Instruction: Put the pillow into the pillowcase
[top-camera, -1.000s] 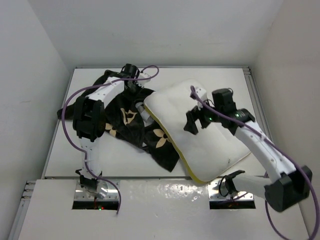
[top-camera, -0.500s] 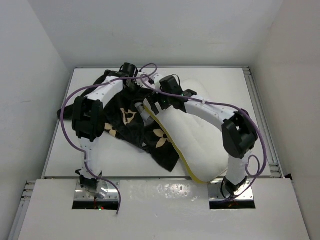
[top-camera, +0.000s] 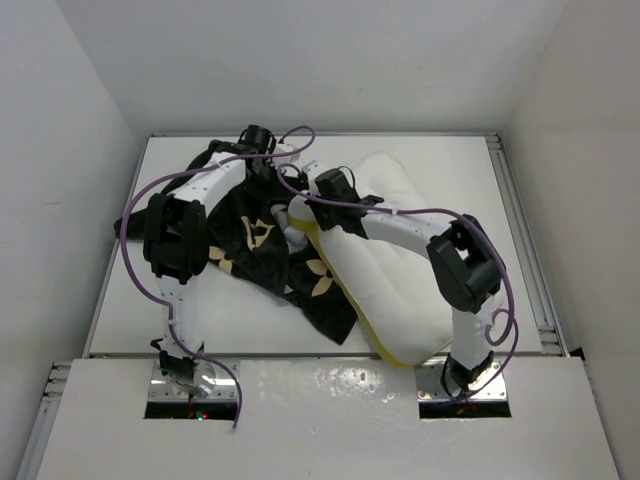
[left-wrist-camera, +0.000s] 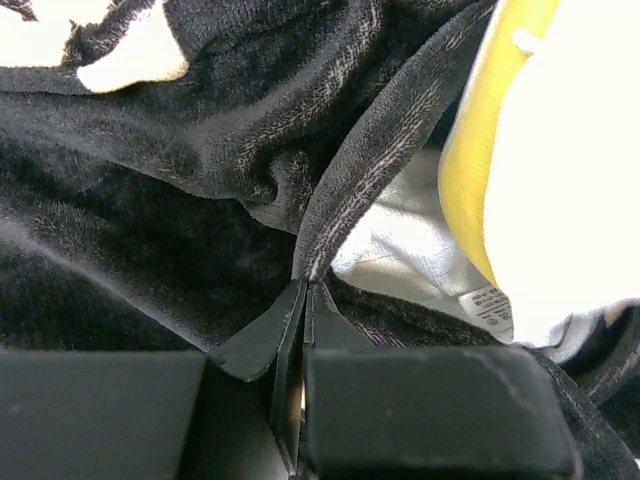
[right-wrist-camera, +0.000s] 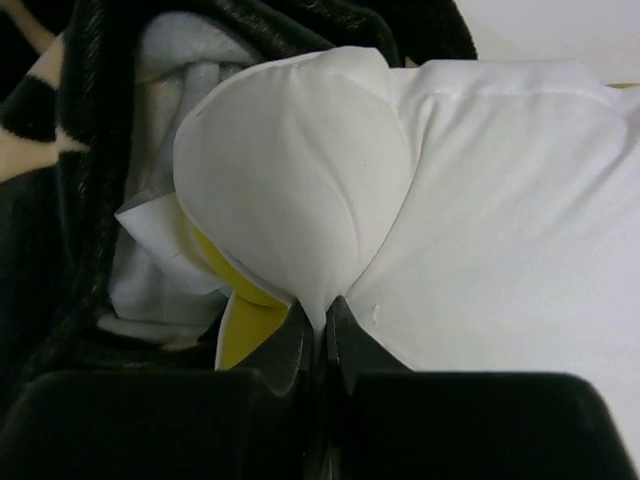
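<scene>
Top external: plump white pillow (top-camera: 400, 290) overlaps crumpled black flower-printed pillowcase (top-camera: 250, 250)

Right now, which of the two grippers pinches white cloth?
The right gripper, which is shut on a corner of the pillow. The left gripper pinches a black fold of the pillowcase instead.

White table (top-camera: 445, 165), black flower-print pillowcase (top-camera: 250, 240) crumpled left, white pillow (top-camera: 400, 265) lying right.

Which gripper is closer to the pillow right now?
Right. The right gripper is shut on a corner of the pillow; the left gripper pinches the pillowcase edge just beside it.
</scene>
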